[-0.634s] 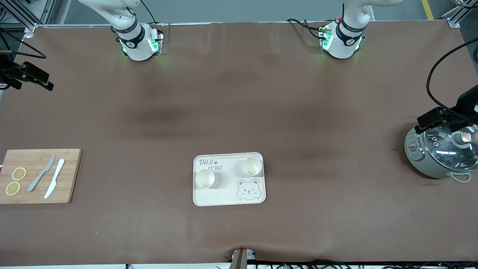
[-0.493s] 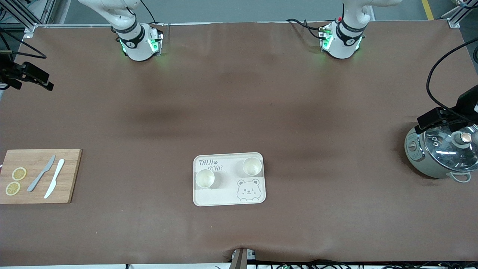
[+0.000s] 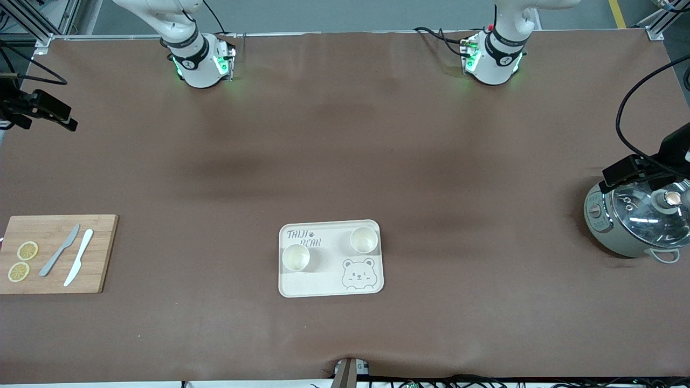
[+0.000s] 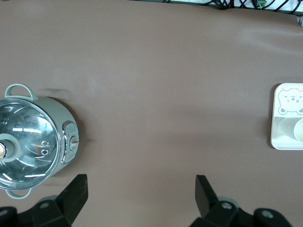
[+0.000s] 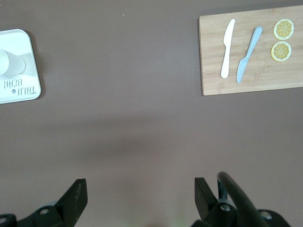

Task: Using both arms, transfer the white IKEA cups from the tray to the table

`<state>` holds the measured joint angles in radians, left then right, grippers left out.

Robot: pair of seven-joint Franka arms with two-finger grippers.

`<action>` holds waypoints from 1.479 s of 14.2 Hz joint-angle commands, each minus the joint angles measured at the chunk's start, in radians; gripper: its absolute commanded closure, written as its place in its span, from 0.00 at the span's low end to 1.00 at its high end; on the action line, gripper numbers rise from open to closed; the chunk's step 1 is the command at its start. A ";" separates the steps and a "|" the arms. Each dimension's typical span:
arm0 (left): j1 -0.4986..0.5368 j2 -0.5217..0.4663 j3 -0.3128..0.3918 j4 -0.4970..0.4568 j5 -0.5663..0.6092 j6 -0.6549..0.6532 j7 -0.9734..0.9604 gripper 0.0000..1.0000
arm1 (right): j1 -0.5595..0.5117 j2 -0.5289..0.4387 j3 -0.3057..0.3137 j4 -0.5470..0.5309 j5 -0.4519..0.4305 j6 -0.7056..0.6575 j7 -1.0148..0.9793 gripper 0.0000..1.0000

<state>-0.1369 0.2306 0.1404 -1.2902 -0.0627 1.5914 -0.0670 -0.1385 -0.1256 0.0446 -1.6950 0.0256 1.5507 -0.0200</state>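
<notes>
Two white IKEA cups stand upright on the cream bear-print tray [image 3: 323, 286]. One cup [image 3: 296, 257] is toward the right arm's end, the other cup [image 3: 364, 240] toward the left arm's end. Both hands are at the edges of the front view. In the left wrist view my left gripper [image 4: 141, 184] is open and empty, high over bare table between the pot and the tray [image 4: 287, 142]. In the right wrist view my right gripper [image 5: 139, 185] is open and empty, high over bare table between the tray [image 5: 19, 90] and the cutting board.
A grey-green pot with a glass lid [image 3: 636, 221] stands at the left arm's end. A wooden cutting board [image 3: 102, 253] with two knives and two lemon slices lies at the right arm's end. Brown cloth covers the table.
</notes>
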 commanded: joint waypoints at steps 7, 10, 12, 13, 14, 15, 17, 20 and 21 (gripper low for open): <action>-0.003 0.003 0.002 0.012 0.015 0.001 0.009 0.00 | -0.020 0.004 0.014 -0.003 0.002 -0.001 -0.003 0.00; 0.000 0.001 -0.001 0.009 0.017 0.001 0.012 0.00 | -0.020 0.006 0.014 0.000 0.002 0.000 -0.003 0.00; -0.001 0.010 -0.001 0.005 0.012 0.001 0.003 0.00 | -0.020 0.010 0.014 0.000 0.002 0.000 -0.003 0.00; 0.000 0.024 -0.002 0.005 0.014 0.001 0.001 0.00 | -0.020 0.012 0.014 0.003 0.002 -0.003 -0.003 0.00; 0.002 0.027 -0.002 0.003 0.014 0.001 0.003 0.00 | -0.020 0.014 0.014 0.008 0.002 -0.007 -0.009 0.00; 0.002 0.030 -0.002 -0.012 0.015 0.001 0.003 0.00 | -0.017 0.015 0.014 0.008 -0.001 -0.011 -0.011 0.00; -0.001 0.050 -0.002 -0.017 0.014 0.001 0.003 0.00 | -0.013 0.015 0.015 0.009 -0.004 -0.011 -0.009 0.00; -0.018 0.074 -0.005 -0.014 0.026 -0.001 0.004 0.00 | -0.012 0.017 0.015 0.034 -0.004 -0.011 -0.009 0.00; -0.020 0.079 -0.008 -0.011 0.015 -0.001 0.000 0.00 | -0.012 0.018 0.015 0.041 -0.004 -0.009 -0.011 0.00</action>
<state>-0.1459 0.3026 0.1354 -1.3077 -0.0627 1.5917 -0.0671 -0.1384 -0.1152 0.0482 -1.6861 0.0257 1.5496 -0.0202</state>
